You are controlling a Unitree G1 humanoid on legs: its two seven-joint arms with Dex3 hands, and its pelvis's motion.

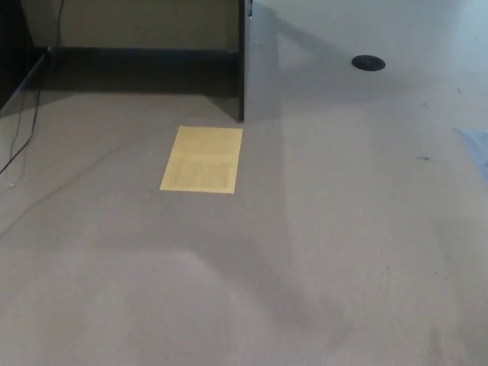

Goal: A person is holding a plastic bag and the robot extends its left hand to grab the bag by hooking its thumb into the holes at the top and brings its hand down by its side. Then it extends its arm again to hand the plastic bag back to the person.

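1. Head view looks down at a floor (229,290) of grey-beige carpet. No robot part shows: neither the left hand nor the right hand is in frame, so I can't tell whether their fingers are apart or together.
2. The plastic bag does not show in this view, and no person does either, so I can't tell where the bag is.
3. A yellow rectangular sheet (202,159) lies flat on the floor, a bit left of centre in the upper half, and looks like paper. Faint marks on it are too blurred to read.
4. A dark vertical panel edge (242,69) comes down from the top edge and ends just above the sheet's top right corner. It is near the sheet, but they do not touch.
5. Left of the panel, a dark baseboard strip (137,53) runs along the foot of a tan wall (137,19).
6. A thin cable (30,122) runs down the far left and trails across the floor.
7. A small dark oval disc (368,62) sits on the floor at upper right, well apart from the sheet.
8. A pale bluish patch (476,149) is cut off by the right edge; can't tell what it is.
9. A broad soft shadow (267,252) runs diagonally from the panel toward the bottom centre.
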